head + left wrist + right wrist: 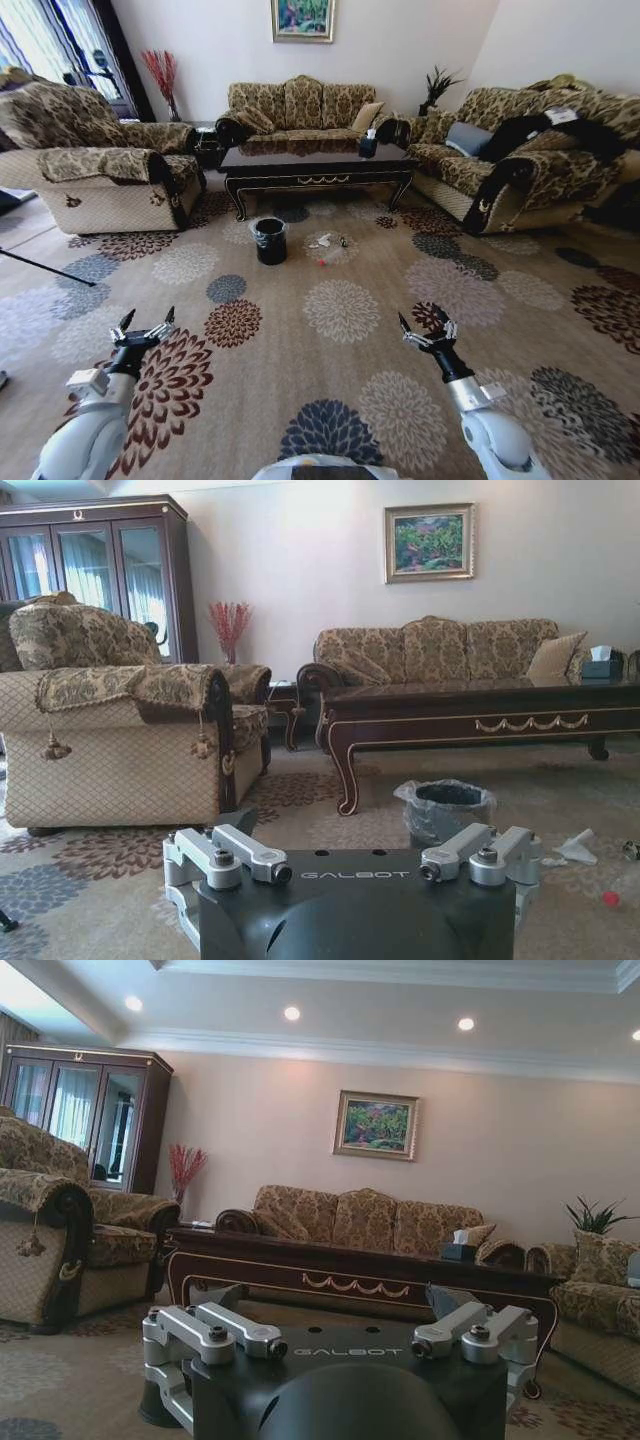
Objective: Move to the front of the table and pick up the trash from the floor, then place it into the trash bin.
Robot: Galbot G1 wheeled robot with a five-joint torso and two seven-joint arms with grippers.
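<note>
The trash [327,244], a few white scraps and a red bit, lies on the flowered carpet [340,320] just beside the trash bin [269,240], in front of the table [318,165]. Well back from it, the left gripper [145,325] and right gripper [424,326] hover low over the carpet, fingers spread and holding nothing.

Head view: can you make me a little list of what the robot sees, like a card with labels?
room: living room, flowered carpet
table: dark, low, between the sofas
trash bin: black, on the carpet before the table
trash: small scraps on the carpet beside the bin, on the robot's right of it
left gripper: open, held up, far from the trash
right gripper: open, held up, holds nothing
</note>
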